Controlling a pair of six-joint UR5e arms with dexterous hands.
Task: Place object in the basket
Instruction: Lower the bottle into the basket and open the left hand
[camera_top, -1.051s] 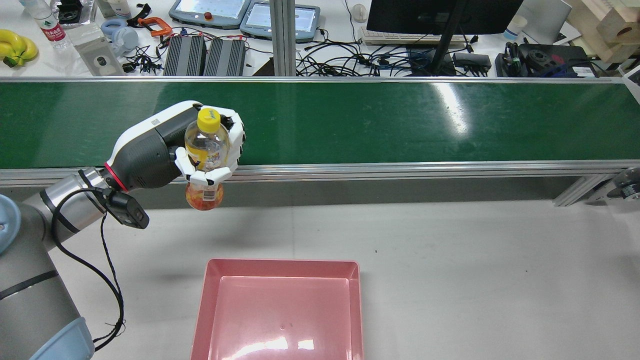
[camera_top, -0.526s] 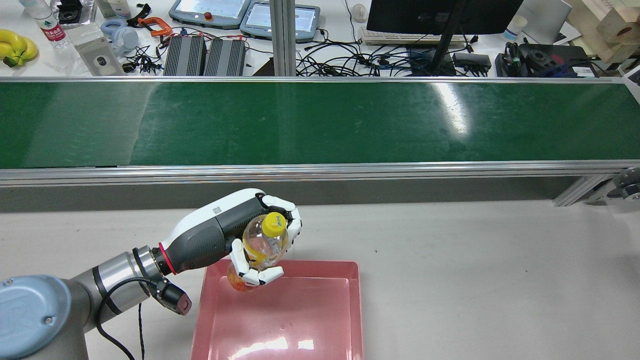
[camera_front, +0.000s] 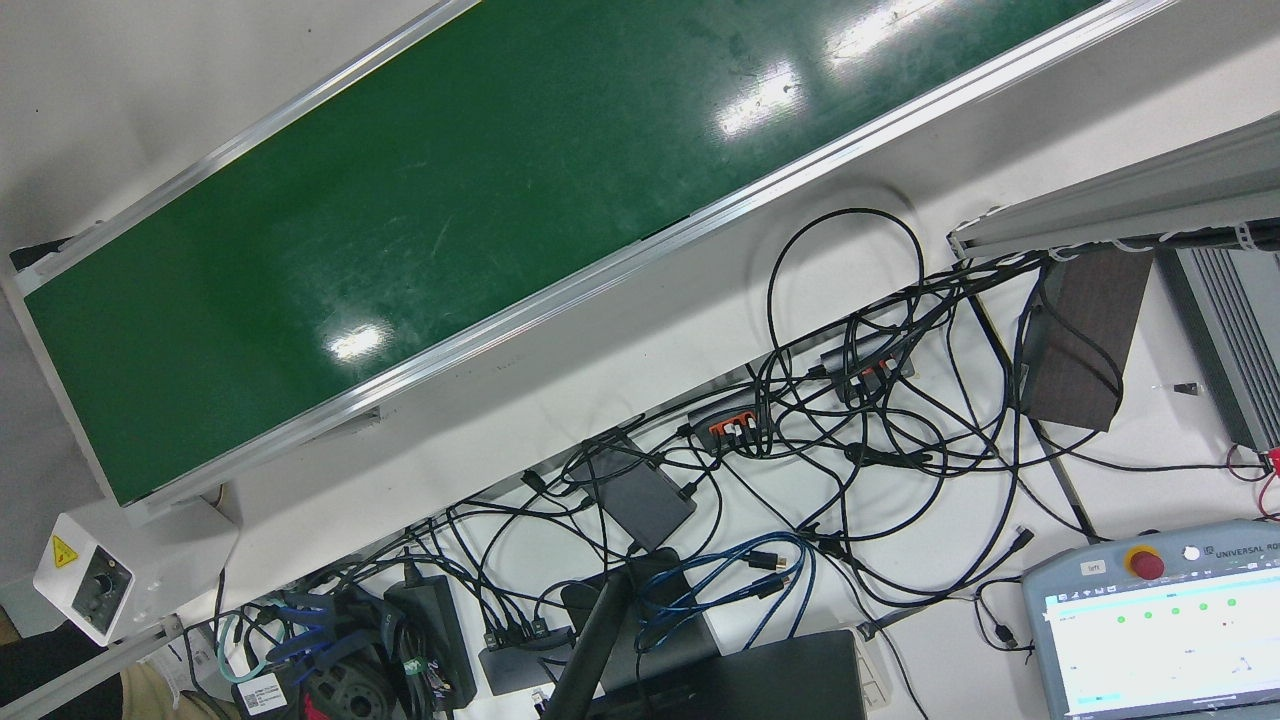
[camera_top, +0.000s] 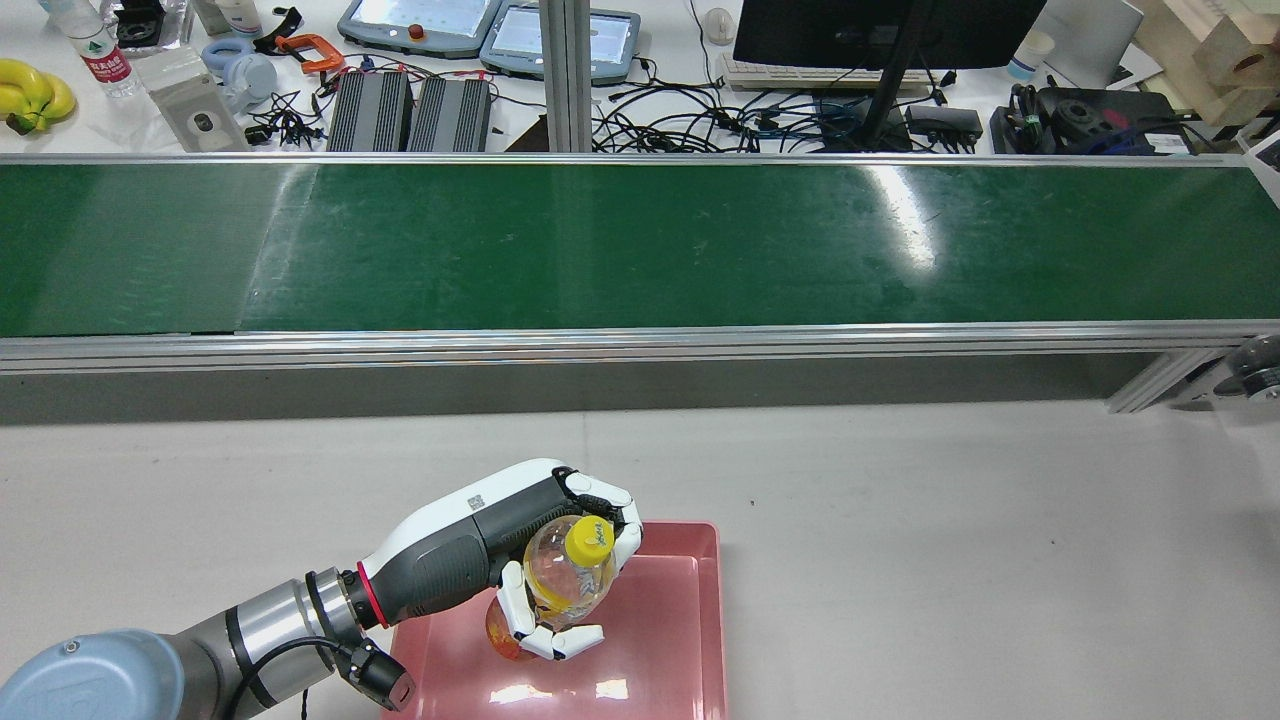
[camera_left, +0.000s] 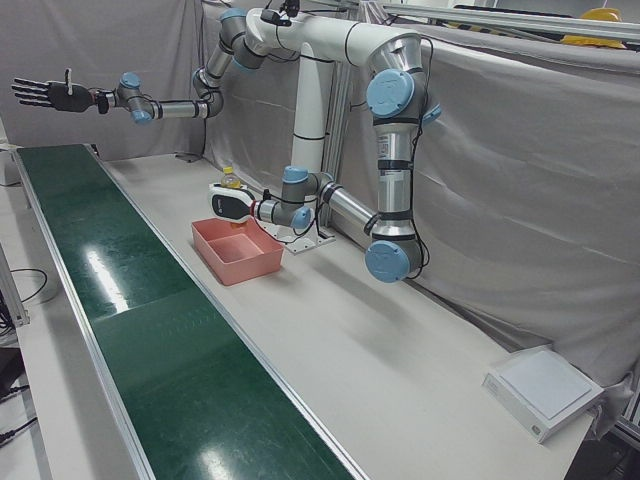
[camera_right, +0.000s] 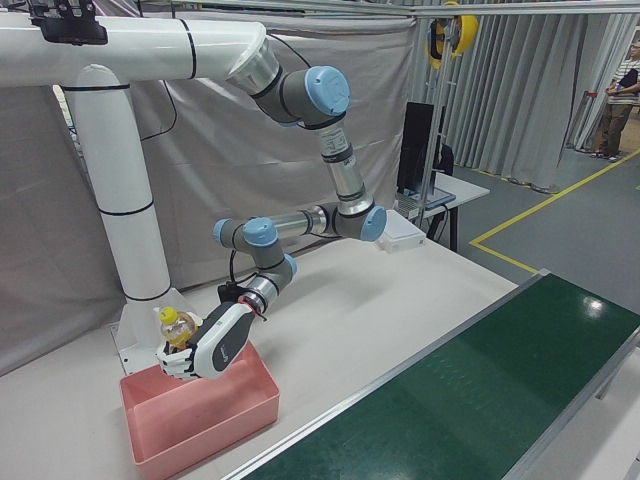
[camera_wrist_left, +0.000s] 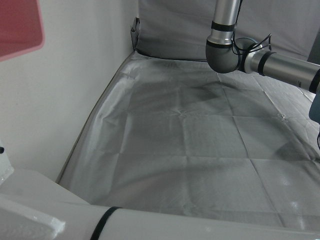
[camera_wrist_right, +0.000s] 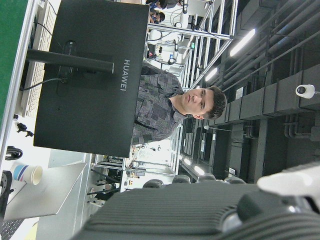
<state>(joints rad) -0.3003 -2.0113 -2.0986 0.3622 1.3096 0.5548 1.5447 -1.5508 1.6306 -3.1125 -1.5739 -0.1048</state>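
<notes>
My left hand (camera_top: 545, 560) is clamped around the bottle (camera_top: 560, 585), yellow cap (camera_top: 589, 540) tilted up. I hold it above the far left part of the pink basket (camera_top: 690, 640), which sits on the grey worktop (camera_top: 950, 540) near the green conveyor belt (camera_top: 640, 245). In the left-front view my right hand (camera_left: 45, 94) is raised well away, fingers spread apart, empty.
</notes>
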